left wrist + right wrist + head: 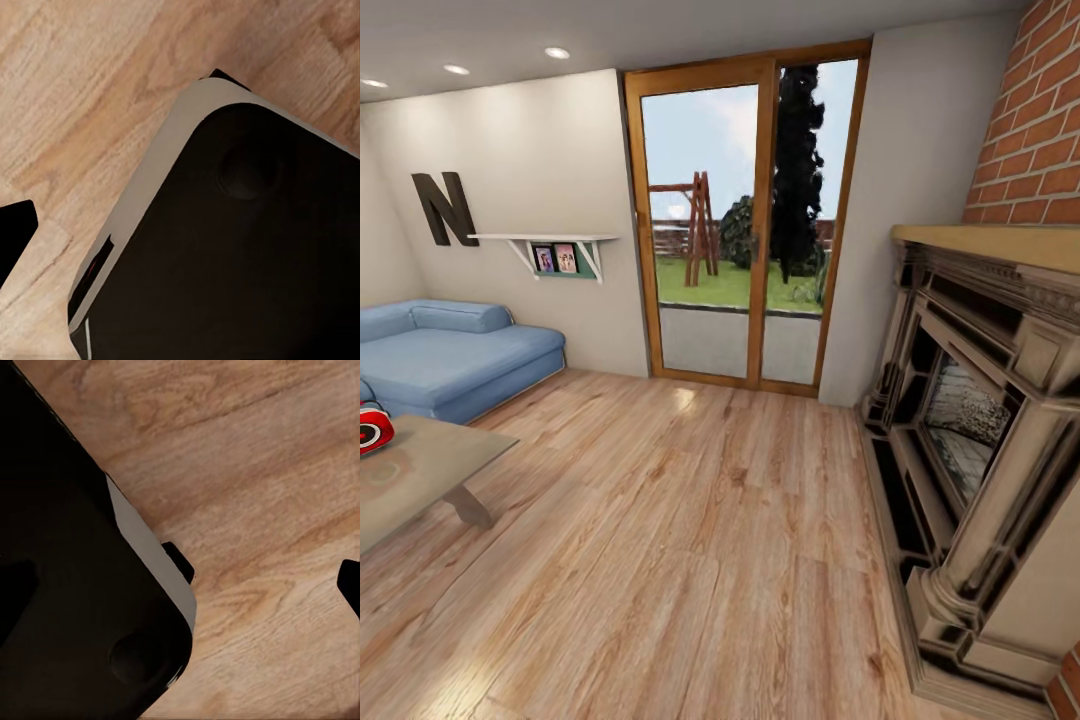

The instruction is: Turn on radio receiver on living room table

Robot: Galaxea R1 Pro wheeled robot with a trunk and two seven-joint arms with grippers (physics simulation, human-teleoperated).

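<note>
Though cropped at frame edge, radio receiver [373, 427] on table [430, 460], hands' state unclear.

A home living room: blue sofa [455, 360], brick fireplace [980, 440], plank floor [680, 560], glass garden door [745, 220].

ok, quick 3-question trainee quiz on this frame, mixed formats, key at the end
1. True or false: the radio receiver sits on the table at the head view's left edge.
2. Multiple choice: what stands along the right side of the head view? A) dining table B) fireplace C) bookshelf
3. Fill in: the sofa behind the table is light ____.

Key:
1. True
2. B
3. blue
</note>
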